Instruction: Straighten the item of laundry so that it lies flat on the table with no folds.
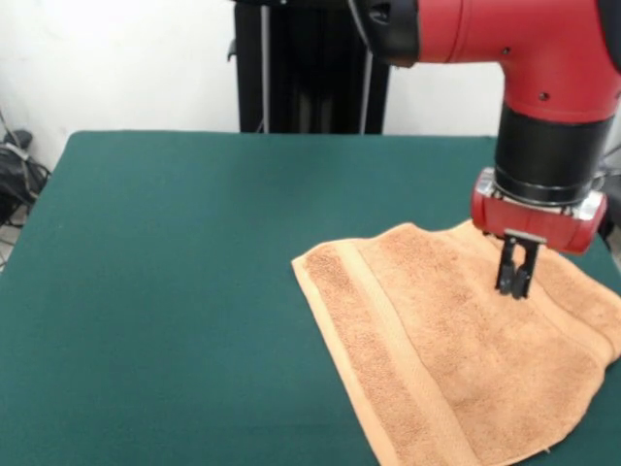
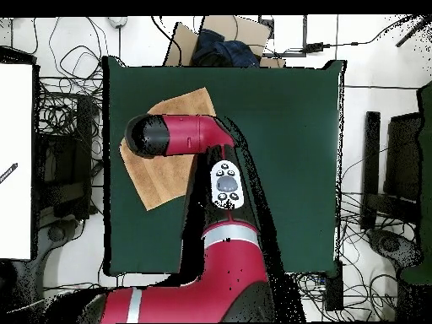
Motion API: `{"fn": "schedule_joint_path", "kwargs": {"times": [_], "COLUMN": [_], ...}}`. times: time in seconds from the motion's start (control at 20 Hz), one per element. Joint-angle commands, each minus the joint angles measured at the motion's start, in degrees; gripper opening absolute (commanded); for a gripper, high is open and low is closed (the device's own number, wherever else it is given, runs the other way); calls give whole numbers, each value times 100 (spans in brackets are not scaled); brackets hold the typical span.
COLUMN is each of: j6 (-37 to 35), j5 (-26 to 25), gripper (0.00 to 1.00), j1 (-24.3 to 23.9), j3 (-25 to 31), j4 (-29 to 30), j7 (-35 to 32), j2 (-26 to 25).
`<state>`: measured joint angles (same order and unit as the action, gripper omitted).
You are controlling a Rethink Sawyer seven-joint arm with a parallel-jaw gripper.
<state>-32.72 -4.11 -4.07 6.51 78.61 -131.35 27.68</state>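
Note:
The orange-tan towel (image 1: 456, 359) lies spread on the green table (image 1: 175, 291), at the front right in the front view, and its near edge runs off the bottom of the picture. A woven band runs along its left edge, and a low ridge shows near its right edge. My gripper (image 1: 515, 289) points straight down over the towel's far right part with its fingers close together. I cannot tell if the tips touch the cloth. In the overhead view the red arm (image 2: 181, 135) covers the middle of the towel (image 2: 164, 181) and hides the gripper.
The black pedestal (image 1: 310, 68) stands behind the table's far edge. In the overhead view a cardboard box with dark cloth (image 2: 221, 42) sits beyond the table, cables (image 2: 63, 110) lie around it, and a white board (image 2: 15, 160) stands at the left.

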Motion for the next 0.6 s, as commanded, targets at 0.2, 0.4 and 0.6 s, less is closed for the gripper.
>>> {"fn": "schedule_joint_path", "kwargs": {"times": [0.2,0.4,0.6], "j6": [174,393,501], "j5": [-755,-930,-1092], "gripper": [0,0,0], "j1": [-218,-252,-340], "j3": [230,253,277], "j4": [606,709,766], "j7": [522,437,430], "j2": [-443,-488,-503]}}
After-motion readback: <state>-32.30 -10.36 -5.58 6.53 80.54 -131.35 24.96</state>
